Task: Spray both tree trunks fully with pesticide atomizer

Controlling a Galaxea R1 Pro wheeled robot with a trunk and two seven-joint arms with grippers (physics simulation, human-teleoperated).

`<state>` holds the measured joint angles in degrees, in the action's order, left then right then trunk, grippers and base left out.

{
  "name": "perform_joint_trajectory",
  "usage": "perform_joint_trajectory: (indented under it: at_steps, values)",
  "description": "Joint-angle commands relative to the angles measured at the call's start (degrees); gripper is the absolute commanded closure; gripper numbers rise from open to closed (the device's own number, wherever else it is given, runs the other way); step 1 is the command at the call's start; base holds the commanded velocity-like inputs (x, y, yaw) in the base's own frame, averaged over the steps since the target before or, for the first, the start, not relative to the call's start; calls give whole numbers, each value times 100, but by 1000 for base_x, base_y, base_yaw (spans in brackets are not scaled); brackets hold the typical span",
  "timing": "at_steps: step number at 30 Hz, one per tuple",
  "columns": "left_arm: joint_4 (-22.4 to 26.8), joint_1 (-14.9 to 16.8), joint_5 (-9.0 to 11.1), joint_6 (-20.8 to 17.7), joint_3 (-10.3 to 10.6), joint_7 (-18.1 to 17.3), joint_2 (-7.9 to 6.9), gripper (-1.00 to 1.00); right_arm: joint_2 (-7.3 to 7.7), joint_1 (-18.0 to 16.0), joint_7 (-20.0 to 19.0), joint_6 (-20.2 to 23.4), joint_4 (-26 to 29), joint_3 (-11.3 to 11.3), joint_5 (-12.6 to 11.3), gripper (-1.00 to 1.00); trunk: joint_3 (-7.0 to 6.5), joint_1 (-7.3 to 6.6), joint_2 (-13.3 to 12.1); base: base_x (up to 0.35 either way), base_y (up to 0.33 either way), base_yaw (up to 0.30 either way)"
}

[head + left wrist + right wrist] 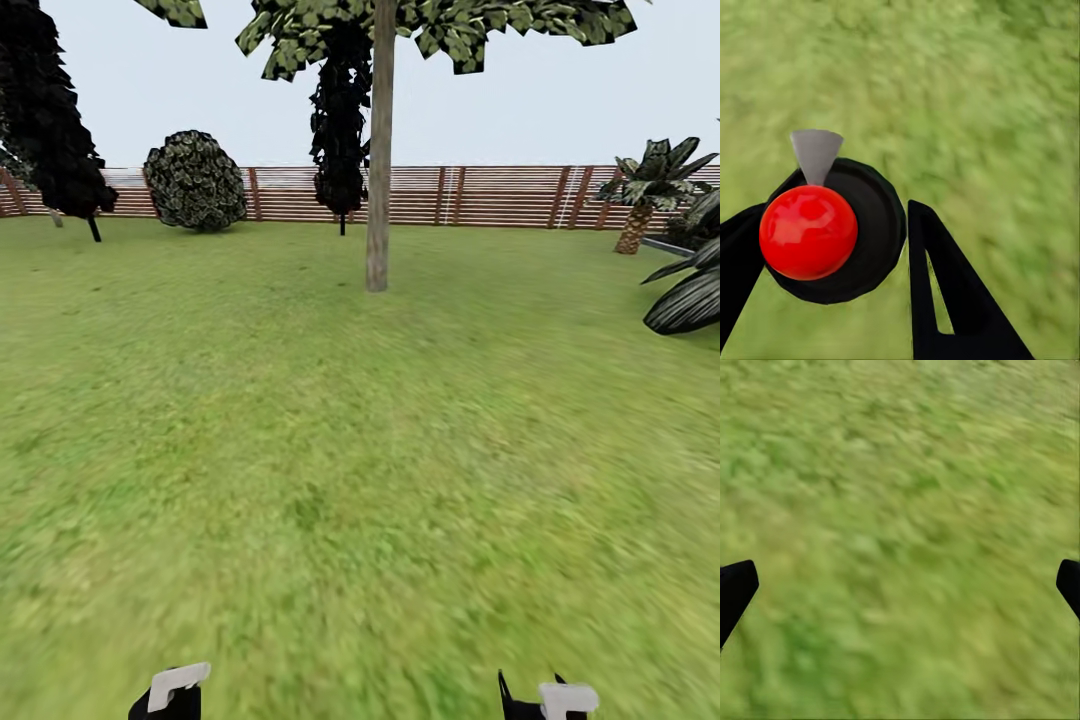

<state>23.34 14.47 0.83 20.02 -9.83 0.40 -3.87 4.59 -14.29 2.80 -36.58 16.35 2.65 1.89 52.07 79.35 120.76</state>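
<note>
In the left wrist view my left gripper (832, 221) is shut on the pesticide atomizer (862, 225). From this angle it is a round black body with a red knob and a grey cone nozzle, held above the floor (975, 97) of blurry green grass. My right gripper (900, 577) is open, its two black fingertips far apart with only grass between them. In the head view a tree with a pale, straight tree trunk (378, 190) stands ahead in the middle distance, its leafy crown at the top edge. Both arm ends sit at the bottom edge.
A red-brown slatted fence (480, 195) closes the lawn at the back. Narrow black trees (60, 130) (340, 110) and a round bush (195, 182) stand before it. Palm-like plants (640, 195) (690, 295) are at the right. Open grass (330, 470) stretches to the trunk.
</note>
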Motion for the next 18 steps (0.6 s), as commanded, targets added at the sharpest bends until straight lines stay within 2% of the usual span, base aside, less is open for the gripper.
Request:
perform_joint_trajectory:
  at_steps: [1, 18]
  values:
    - [-5, 4, 6, 19, -4, 4, 0, 100, 0, -3, 10, -16, -2, 16, 21, -100, 5, 3, 2, 338, 0, 0]
    - [-4, 4, 6, 19, -3, 4, 0, 100, 1, -3, 10, -16, -6, 16, 21, -100, 5, 3, 2, 338, 0, 0]
